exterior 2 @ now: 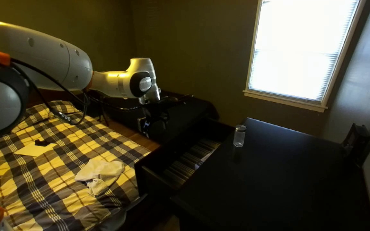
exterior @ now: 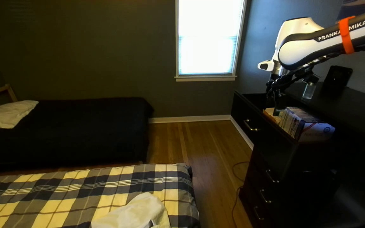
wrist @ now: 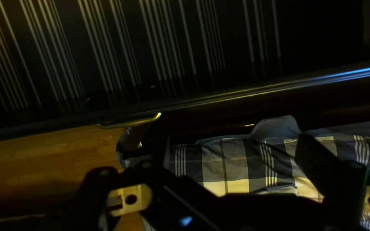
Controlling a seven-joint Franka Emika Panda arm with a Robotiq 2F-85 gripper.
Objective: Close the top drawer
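Note:
The top drawer [exterior: 274, 139] of a black dresser is pulled well out in both exterior views [exterior 2: 169, 150]. Its front carries a metal handle [exterior: 250, 125], which also shows in the wrist view [wrist: 133, 123]. Rows of thin cases [exterior: 290, 123] stand inside it, also in the wrist view [wrist: 124, 48]. My gripper [exterior: 274, 101] is near the drawer's front, and shows dark in the exterior view [exterior 2: 154, 125]. In the wrist view its fingers [wrist: 233, 147] are wide apart with nothing between them, and the drawer's front rim [wrist: 236, 93] runs across ahead. I cannot tell whether it touches the drawer.
A clear jar [exterior 2: 239, 138] stands on the dresser top [exterior 2: 268, 179] near its edge. A black device [exterior 2: 358, 144] stands near the wall. Lower drawers [exterior: 261, 202] with handles are below. A plaid bed [exterior: 74, 196] with a white cloth [exterior: 141, 210] faces the dresser.

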